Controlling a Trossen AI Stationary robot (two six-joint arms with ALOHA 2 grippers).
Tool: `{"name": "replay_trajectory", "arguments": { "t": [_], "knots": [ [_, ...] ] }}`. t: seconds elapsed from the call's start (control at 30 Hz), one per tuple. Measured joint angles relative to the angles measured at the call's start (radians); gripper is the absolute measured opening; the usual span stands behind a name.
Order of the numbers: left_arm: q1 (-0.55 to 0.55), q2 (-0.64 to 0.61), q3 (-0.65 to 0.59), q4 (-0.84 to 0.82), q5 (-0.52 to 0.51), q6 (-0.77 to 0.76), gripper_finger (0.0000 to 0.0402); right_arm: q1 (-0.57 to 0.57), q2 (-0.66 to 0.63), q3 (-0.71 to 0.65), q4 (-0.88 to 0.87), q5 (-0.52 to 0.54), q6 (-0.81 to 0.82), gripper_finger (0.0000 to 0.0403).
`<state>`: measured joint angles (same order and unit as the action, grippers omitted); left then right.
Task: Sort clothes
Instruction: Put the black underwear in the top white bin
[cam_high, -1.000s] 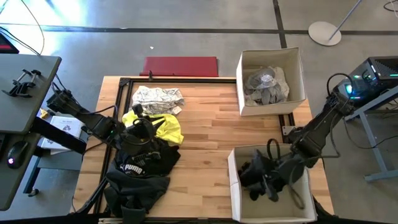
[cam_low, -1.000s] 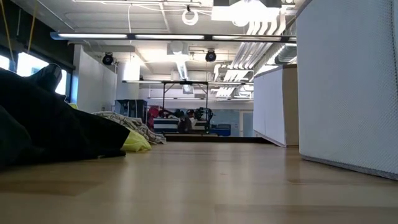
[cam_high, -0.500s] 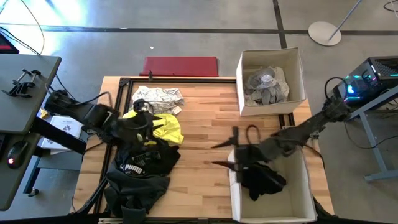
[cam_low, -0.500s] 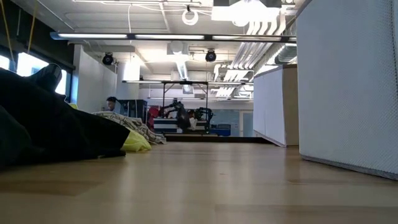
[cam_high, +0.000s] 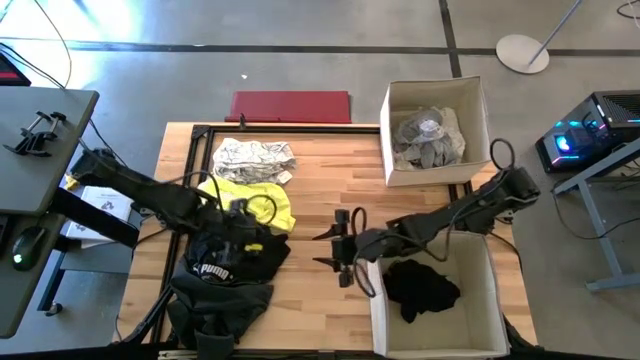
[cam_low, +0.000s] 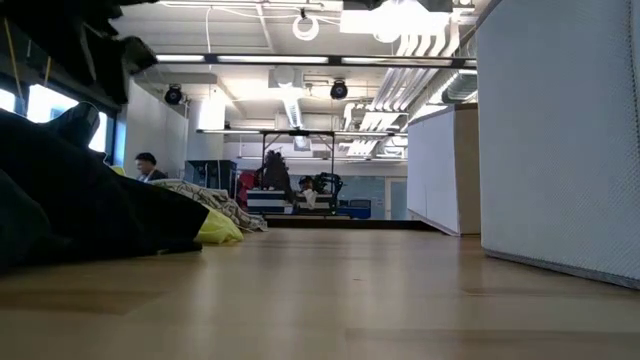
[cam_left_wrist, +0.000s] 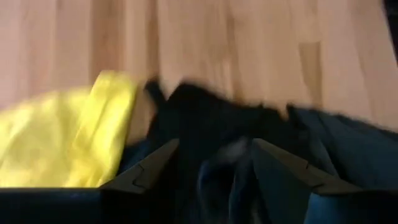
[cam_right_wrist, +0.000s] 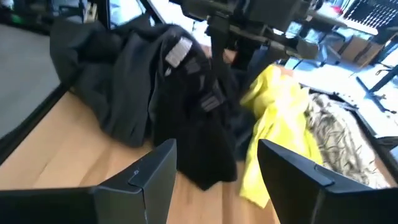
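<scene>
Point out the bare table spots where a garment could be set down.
Bare wood lies between the neon yellow garment and the far white box. The strip before the near box holds the right end effector. The left side, around the left end effector, is crowded with clothes.

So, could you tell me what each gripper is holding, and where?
Left gripper pinches the black garment by a bunched fold; right gripper is open, empty.
</scene>
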<state>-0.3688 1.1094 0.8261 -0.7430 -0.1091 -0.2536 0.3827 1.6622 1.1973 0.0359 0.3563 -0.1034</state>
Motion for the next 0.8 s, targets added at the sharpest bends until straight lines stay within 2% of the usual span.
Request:
{"name": "replay_trajectory", "arguments": {
  "t": [0.1, 0.27, 0.4, 0.53, 0.57, 0.7, 0.8],
  "knots": [
    [0.007, 0.03, -0.093, 0.127, 0.01, 0.028, 0.0188, 0.014, 0.013, 0.0, -0.03, -0.035, -0.004, 0.0211],
    [0.014, 0.105, -0.15, 0.123, 0.074, 0.028, 0.0175, 0.031, 0.014, 0.0, -0.058, -0.017, 0.004, 0.0211],
    [0.019, 0.163, -0.155, 0.132, 0.153, 0.058, 0.0125, 0.03, 0.013, 0.0, -0.063, -0.015, -0.006, 0.0211],
    [0.037, 0.212, -0.154, 0.149, 0.194, 0.101, 0.003, 0.021, 0.013, 0.0, -0.063, -0.016, -0.001, 0.0211],
    [0.044, 0.219, -0.154, 0.159, 0.194, 0.107, 0.0016, 0.021, 0.013, 0.0, -0.063, -0.016, 0.009, 0.0211],
    [0.061, 0.215, -0.127, 0.249, 0.134, 0.157, 0.0014, 0.021, 0.013, 0.0, -0.074, -0.013, 0.02, 0.0211],
    [0.078, 0.183, -0.094, 0.363, 0.12, 0.261, 0.0004, 0.022, 0.0, 0.0, -0.134, 0.091, -0.038, 0.0211]
  ]
}}
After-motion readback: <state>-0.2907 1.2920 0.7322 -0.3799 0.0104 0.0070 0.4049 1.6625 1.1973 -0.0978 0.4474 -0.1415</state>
